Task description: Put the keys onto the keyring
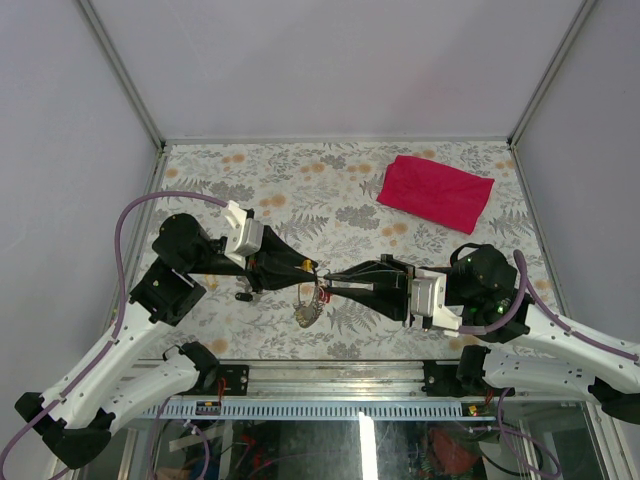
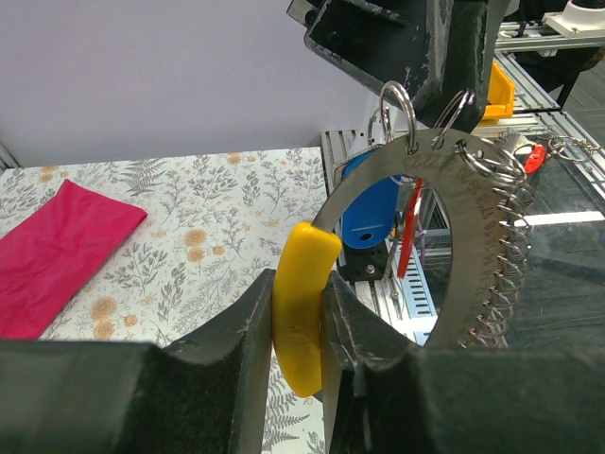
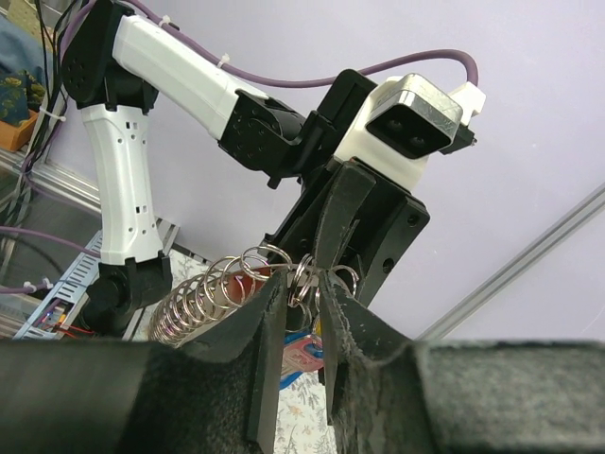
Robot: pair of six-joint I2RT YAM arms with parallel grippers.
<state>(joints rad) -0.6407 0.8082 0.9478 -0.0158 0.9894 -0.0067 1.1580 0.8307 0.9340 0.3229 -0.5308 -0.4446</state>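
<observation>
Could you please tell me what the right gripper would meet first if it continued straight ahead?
The keyring, whose rings sit between the right gripper's fingertips; beyond, probably the left gripper, clamped on the yellow tag and facing it nearly tip to tip.

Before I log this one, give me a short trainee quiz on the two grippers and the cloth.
1. True or false: the left gripper is shut on the yellow tag.
2. On the table, the red cloth lies: A far right, B near left, C centre.
3. What is the right gripper closing around?
Key: 1 true; 2 A; 3 small metal rings.
</observation>
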